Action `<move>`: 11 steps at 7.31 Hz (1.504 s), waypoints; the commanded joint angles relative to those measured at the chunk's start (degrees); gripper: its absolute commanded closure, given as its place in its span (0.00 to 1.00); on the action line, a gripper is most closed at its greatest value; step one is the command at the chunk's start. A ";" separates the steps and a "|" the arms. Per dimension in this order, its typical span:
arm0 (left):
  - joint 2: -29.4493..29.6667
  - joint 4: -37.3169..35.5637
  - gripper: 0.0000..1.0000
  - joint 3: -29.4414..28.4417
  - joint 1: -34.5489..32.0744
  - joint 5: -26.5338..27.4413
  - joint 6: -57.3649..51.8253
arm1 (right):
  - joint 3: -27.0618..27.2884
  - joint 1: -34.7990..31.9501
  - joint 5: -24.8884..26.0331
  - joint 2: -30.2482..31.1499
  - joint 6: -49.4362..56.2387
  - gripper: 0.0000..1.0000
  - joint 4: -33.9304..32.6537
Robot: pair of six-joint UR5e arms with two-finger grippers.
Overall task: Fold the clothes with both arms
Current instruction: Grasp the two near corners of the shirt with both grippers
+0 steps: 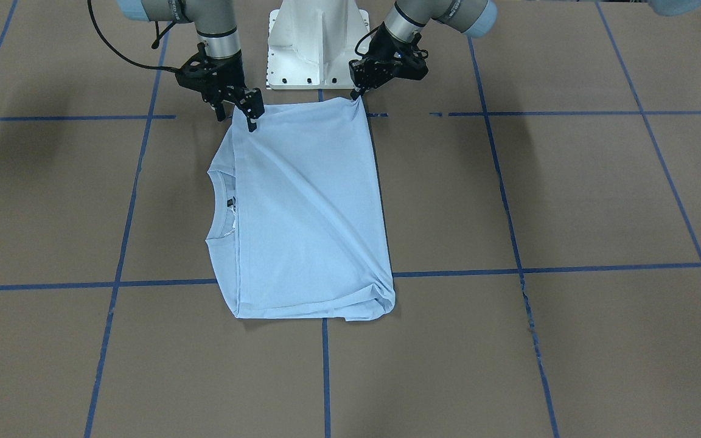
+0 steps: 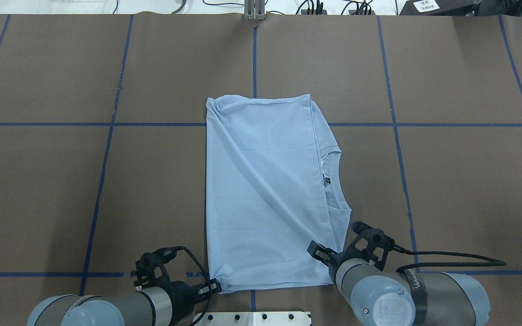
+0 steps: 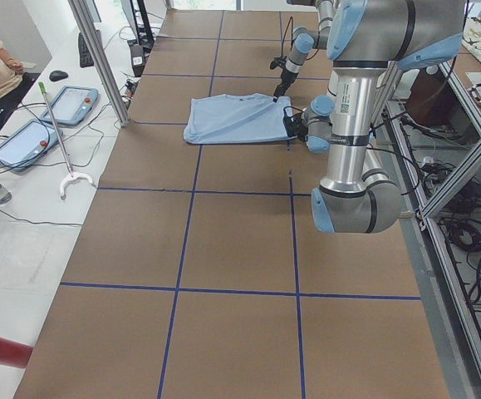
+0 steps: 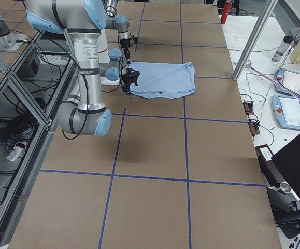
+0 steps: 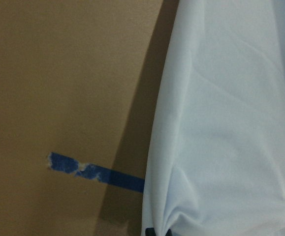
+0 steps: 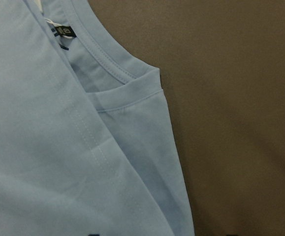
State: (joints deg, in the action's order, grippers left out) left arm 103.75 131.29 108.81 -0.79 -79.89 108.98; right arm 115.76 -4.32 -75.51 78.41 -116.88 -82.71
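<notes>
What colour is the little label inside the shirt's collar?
Black label, against the pale blue shirt. The right wrist view shows it best.

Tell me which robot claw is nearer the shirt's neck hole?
The right gripper: the collar sits on its side. The left gripper pinches a plain T-shirt corner.
</notes>
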 commanded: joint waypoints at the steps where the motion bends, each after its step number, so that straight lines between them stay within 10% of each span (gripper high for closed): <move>1: -0.04 0.01 1.00 0.00 0.00 0.00 0.00 | -0.44 0.36 0.53 -0.01 -0.01 0.21 -0.09; 4: -0.04 0.01 1.00 0.09 0.00 -0.09 -0.09 | -1.59 0.63 1.68 -0.27 -0.01 0.30 0.00; 7: -0.04 0.01 1.00 0.09 0.00 -0.09 -0.09 | -1.24 0.63 1.59 -0.45 -0.01 1.00 0.09; 11: -0.04 0.01 1.00 0.09 0.00 -0.09 -0.09 | -0.89 0.63 1.68 -0.80 0.16 1.00 0.09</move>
State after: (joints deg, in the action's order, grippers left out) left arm 103.71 131.31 108.90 -0.79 -79.98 108.90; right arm 114.73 -3.69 -73.83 77.82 -116.80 -82.62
